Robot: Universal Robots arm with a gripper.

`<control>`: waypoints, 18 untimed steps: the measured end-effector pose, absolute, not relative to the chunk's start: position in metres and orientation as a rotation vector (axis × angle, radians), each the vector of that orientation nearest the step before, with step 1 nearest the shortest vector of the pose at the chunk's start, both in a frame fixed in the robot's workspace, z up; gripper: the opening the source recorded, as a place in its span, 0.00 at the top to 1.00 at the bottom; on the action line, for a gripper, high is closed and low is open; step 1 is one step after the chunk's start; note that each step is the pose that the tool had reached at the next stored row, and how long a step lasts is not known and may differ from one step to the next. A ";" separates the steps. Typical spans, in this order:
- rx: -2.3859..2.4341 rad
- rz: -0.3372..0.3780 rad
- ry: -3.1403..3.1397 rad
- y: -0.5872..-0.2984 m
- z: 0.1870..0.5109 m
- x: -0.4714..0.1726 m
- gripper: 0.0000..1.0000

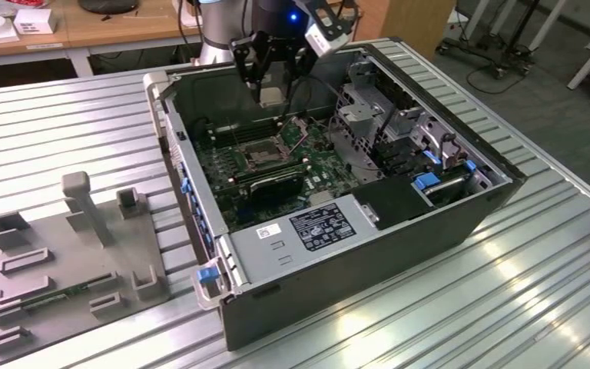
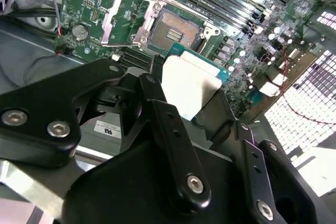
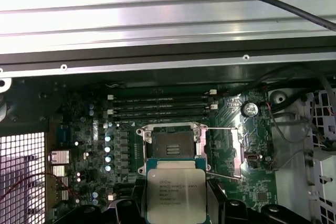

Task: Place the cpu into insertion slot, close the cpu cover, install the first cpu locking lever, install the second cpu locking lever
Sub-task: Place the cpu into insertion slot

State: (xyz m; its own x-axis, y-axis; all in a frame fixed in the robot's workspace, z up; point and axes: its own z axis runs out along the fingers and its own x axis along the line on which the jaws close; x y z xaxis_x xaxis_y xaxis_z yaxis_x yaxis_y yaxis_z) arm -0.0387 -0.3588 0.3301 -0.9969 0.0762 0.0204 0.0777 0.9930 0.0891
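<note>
Right at the claw: the gripper (image 3: 176, 212) is clamped on the cpu (image 3: 176, 190). Its black fingers (image 2: 157, 106) press two opposite edges, and the metal face is turned up to the first wrist camera. The chip hangs in the air, not seated. In the first wrist view it overlaps the near rim of the insertion slot (image 3: 172, 144), and the exterior view shows it held above the board. The slot's dark centre lies bare. Just beside it, the cpu cover (image 2: 110, 22) stands swung open, its frame off the socket. Past that, long black memory slots (image 3: 163, 106) run across the green board (image 3: 257, 182). All of it sits inside the open computer case (image 1: 377, 254) on the ribbed metal table (image 1: 521, 307). A grey fixture tray (image 1: 70, 261) lies well apart, on the exterior view's left.
</note>
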 end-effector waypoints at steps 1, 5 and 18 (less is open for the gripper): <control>-0.131 -0.141 -3.119 -0.359 0.330 -0.039 0.46; -0.195 -0.142 -3.118 -0.359 0.329 -0.039 0.46; -0.563 -0.144 -3.083 -0.359 0.325 -0.039 0.46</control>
State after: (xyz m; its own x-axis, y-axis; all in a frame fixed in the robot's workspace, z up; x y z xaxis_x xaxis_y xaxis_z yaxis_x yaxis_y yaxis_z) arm -0.0387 -0.3588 0.3249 -0.9356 0.3524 0.0203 0.3528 0.9314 0.0893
